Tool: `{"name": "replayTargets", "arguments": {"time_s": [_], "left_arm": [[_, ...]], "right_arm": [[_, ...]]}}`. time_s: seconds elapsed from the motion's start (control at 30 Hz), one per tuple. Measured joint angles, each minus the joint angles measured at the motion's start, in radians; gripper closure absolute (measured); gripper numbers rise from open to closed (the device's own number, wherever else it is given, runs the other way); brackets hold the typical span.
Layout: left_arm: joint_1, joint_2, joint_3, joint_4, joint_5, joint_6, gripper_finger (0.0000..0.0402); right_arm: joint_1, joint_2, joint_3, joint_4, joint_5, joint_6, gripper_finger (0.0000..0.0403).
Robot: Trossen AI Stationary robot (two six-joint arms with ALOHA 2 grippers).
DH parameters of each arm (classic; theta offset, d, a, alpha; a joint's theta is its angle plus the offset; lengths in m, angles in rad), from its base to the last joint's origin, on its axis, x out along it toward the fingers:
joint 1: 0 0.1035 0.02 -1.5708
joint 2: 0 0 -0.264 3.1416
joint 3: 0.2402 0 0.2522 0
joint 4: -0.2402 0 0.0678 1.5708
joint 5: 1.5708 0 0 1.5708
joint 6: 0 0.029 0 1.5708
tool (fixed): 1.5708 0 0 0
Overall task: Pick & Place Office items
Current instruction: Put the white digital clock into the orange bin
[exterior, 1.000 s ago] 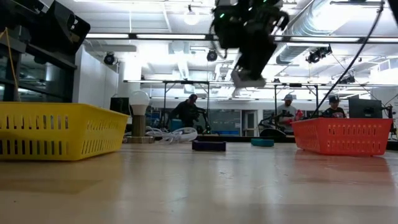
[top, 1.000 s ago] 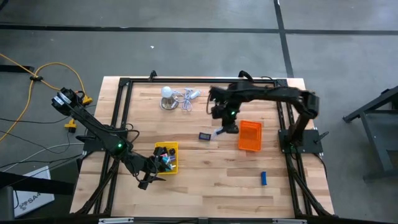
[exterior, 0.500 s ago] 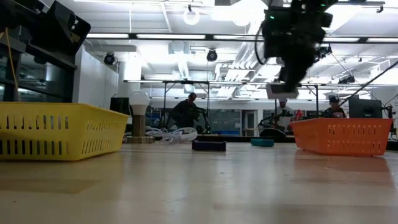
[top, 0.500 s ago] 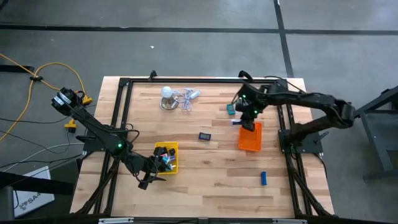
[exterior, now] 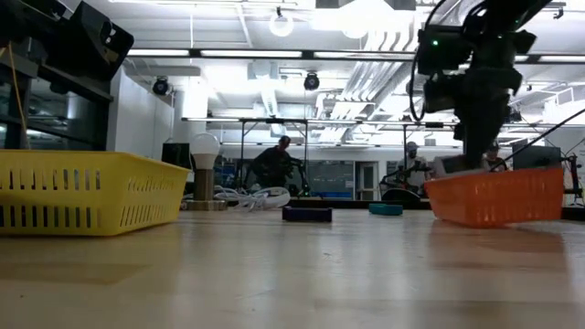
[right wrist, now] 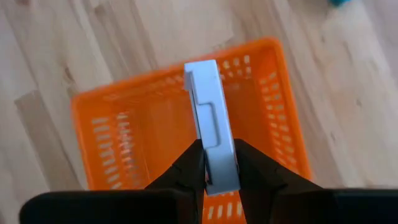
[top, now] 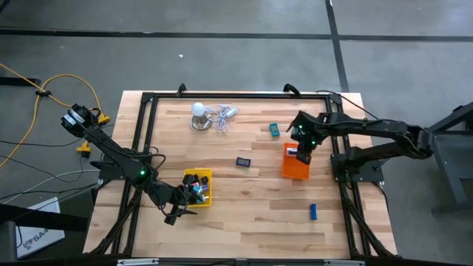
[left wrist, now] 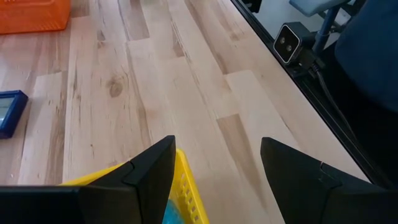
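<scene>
Right gripper (right wrist: 219, 163) over the orange slotted plastic tray (top: 297, 167), right of centre in the overhead frame. My two dark fingers (right wrist: 188, 167) are pinched on the lower end of a pale grey-white rectangular block with a recessed panel (right wrist: 210, 124), which stands on edge between them and points down into the bare tray floor. In the table-level view the block (exterior: 450, 165) shows just above the tray's near rim (exterior: 494, 196), at the right of the frame, so I judge it not yet set down.

To finish this step well, I should lower until the block's free end is near the tray floor, keep it centred between the slotted walls, then part the fingers only enough to let it drop, and lift straight up so the fingers do not catch the rim.

My left gripper (left wrist: 216, 167) waits at the lower left of the overhead frame, fingers spread and holding nothing, beside the yellow slotted plastic tray (top: 207, 174), which already holds several small items.

Items on the wooden table (top: 251, 207): a small teal item (top: 274, 130) above the orange tray, a flat dark block (top: 243, 162) at centre, a blue block (top: 312, 212) at lower right.
</scene>
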Motion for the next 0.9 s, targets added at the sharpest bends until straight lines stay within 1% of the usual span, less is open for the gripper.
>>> {"name": "replayTargets", "arguments": {"time_s": [0.1, 0.2, 0.33, 0.5, 0.6, 0.9], "left_arm": [[0.000, 0.000, 0.000, 0.000, 0.000, 0.000, 0.0172], [0.000, 0.000, 0.000, 0.000, 0.000, 0.000, 0.0172], [0.000, 0.000, 0.000, 0.000, 0.000, 0.000, 0.0172], [0.000, 0.000, 0.000, 0.000, 0.000, -0.001, 0.0172], [0.000, 0.000, 0.000, 0.000, 0.000, -0.001, 0.0172], [0.000, 0.000, 0.001, 0.000, 0.000, -0.001, 0.0172]], "right_arm": [[0.016, -0.024, -0.007, 0.018, 0.038, 0.023, 0.0339], [0.024, -0.045, -0.006, 0.020, 0.048, 0.029, 0.0339], [0.036, -0.048, -0.006, 0.010, 0.091, 0.068, 0.0339], [0.054, -0.048, -0.006, 0.010, 0.104, 0.090, 0.0339], [0.066, -0.048, -0.006, 0.010, 0.131, 0.114, 0.0339], [0.113, -0.048, -0.006, 0.011, 0.217, 0.267, 0.0339]]}}
